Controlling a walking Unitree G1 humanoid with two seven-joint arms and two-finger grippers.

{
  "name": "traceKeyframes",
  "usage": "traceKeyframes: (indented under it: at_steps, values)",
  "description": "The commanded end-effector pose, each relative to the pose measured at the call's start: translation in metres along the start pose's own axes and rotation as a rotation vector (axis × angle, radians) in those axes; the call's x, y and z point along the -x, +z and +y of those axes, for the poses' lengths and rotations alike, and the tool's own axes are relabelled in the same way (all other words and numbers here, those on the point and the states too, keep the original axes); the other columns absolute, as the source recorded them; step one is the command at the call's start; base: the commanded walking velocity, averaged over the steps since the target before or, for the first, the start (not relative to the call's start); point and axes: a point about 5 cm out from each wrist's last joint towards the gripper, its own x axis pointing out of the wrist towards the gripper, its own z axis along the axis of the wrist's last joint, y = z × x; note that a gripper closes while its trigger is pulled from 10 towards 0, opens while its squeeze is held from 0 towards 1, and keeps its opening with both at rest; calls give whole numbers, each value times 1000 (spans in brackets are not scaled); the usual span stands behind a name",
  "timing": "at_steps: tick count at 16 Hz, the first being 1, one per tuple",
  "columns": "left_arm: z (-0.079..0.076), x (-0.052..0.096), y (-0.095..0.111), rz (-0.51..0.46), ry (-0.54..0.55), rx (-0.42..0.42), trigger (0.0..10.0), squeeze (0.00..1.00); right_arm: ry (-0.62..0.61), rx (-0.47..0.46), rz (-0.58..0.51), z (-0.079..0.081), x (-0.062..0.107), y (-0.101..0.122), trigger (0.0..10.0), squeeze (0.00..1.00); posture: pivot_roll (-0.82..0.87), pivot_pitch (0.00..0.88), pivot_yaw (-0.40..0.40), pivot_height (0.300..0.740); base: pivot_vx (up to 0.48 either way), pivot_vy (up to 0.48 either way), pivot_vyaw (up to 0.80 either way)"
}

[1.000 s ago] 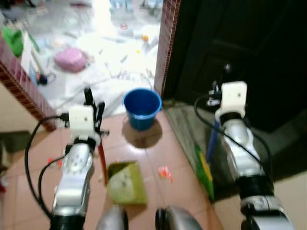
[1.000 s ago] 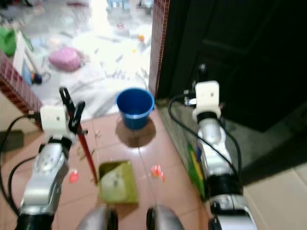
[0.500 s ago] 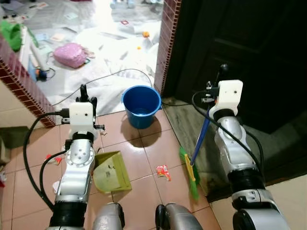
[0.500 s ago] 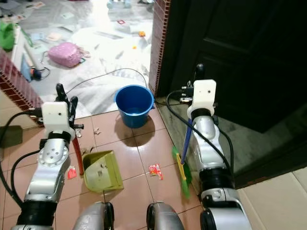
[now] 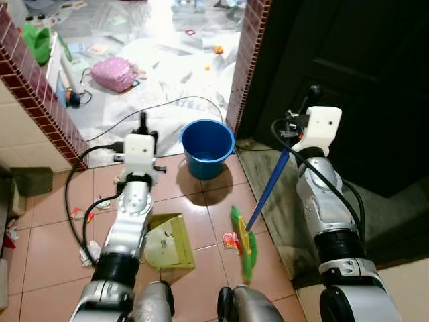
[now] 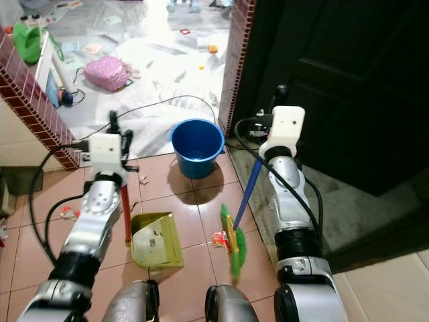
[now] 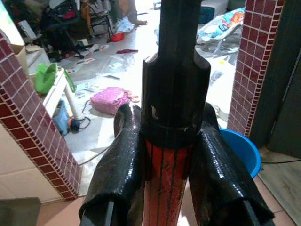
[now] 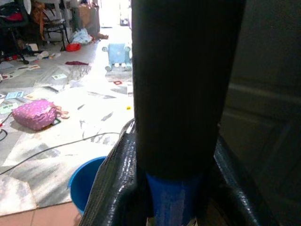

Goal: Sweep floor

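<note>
Behind the broom [image 5: 245, 236], red litter [image 5: 231, 241] lies half hidden

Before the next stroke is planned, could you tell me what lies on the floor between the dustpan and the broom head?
A small red wrapper lies on the tiles between the dustpan and the green broom head, close against the bristles, as the left eye view shows.

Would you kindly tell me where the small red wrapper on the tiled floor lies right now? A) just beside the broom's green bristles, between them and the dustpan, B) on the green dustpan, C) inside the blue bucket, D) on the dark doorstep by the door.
A: the red wrapper lies on the tiles right by the green bristles of the broom, short of the dustpan and well away from the blue bucket.
</note>
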Motion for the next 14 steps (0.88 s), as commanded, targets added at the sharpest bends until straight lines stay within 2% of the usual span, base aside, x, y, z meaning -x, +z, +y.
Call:
traceKeyframes:
  at_steps: [1, 4, 7, 11, 12, 13, 14]
  values:
    - [-16, 3, -12, 64, -68, 18, 10000, 0, -16, -79, -6, -3, -4, 8, 10000, 0, -49, 139, -51, 740, 0, 0, 0]
    - [-27, 3, -16, 78, -111, 33, 10000, 0, -18, -219, -2, 1, -9, 16, 10000, 0, -56, 141, -50, 740, 0, 0, 0]
    - [-29, 1, -20, 100, -119, 60, 10000, 0, 15, -315, -13, 11, -14, 28, 10000, 0, -54, 139, -53, 740, 0, 0, 0]
    - [-31, 0, -22, 113, -129, 64, 10000, 0, 64, -378, -17, 19, -17, 40, 10000, 0, -53, 139, -55, 740, 0, 0, 0]
    - [-31, 0, -23, 115, -132, 64, 10000, 0, 78, -391, -14, 20, -17, 42, 10000, 0, -53, 139, -55, 740, 0, 0, 0]
    - [-31, -1, -23, 116, -132, 64, 10000, 0, 105, -362, -32, 21, -18, 47, 10000, 0, -58, 140, -56, 740, 0, 0, 0]
    - [-27, -3, -20, 102, -115, 72, 10000, 0, 157, -262, -100, 25, -17, 59, 10000, 0, -59, 142, -57, 740, 0, 0, 0]
